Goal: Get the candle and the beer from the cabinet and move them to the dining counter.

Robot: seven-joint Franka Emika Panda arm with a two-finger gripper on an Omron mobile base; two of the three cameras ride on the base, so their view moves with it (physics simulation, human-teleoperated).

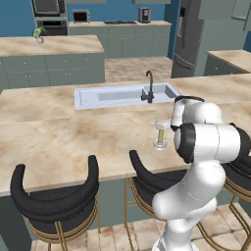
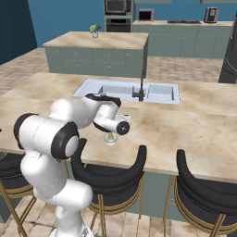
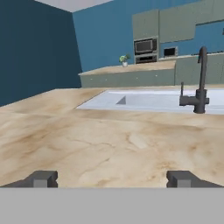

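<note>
The end effector (image 3: 111, 178) has its two dark tips standing wide apart and holds nothing; between them the hand view shows only bare marble. It hangs low over the near part of the worktop (image 1: 59, 137), the long dining island with the stools.

From left to right in the left base view, there is a black-backed stool (image 1: 54, 196), then the steel sink (image 1: 117, 95) with the black faucet (image 1: 148, 88), and then the candle (image 1: 160, 135). The candle stands upright on the worktop, just beside the white arm, so this part of the task seems done.

The beer is not on the worktop, so it probably waits to be fetched from the cabinet. As a judgement, a glass bottle will be stiff, smooth and a little slippery, rather heavy for its width, and it can break if it falls. The best hold is likely around the body, below the neck, with the bottle kept upright.

No label or writing can be read anywhere.
</note>
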